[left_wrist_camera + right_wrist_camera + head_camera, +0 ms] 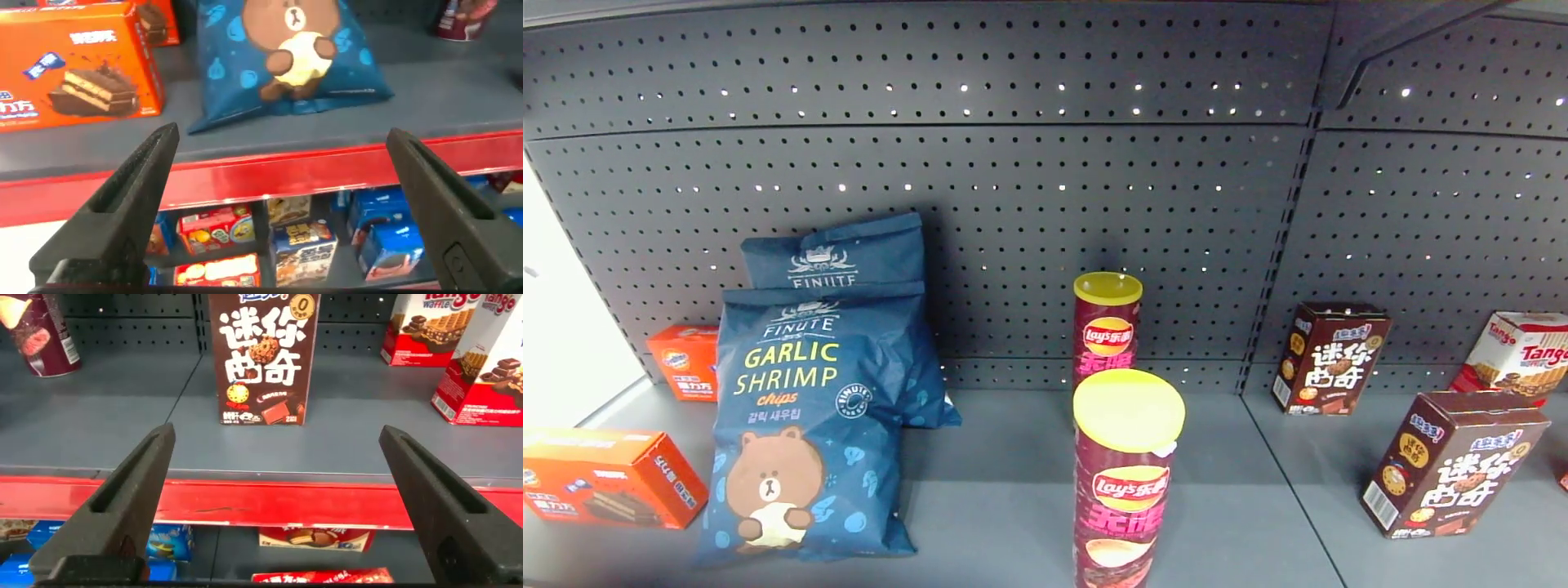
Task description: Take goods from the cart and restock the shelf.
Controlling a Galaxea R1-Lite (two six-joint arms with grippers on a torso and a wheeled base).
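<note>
On the grey shelf point(1013, 482) two blue shrimp-chip bags point(805, 425) lean one behind the other. Right of them stand two yellow-lidded chip cans point(1127, 474), and further right two brown cookie boxes point(1454, 461). My left gripper point(282, 139) is open and holds nothing; it hangs in front of the shelf's red front edge point(286, 167), facing the front chip bag point(286, 49) and an orange box point(69, 61). My right gripper point(276, 433) is open too, with nothing in it, in front of the red edge point(286, 502) and facing a brown cookie box point(263, 355).
Orange boxes point(609, 478) lie at the shelf's left end and red-white wafer boxes point(1519, 351) at its right. A perforated back panel point(1045, 204) closes the rear. Free shelf floor lies between bags, cans and boxes. A lower shelf holds several packs point(294, 245).
</note>
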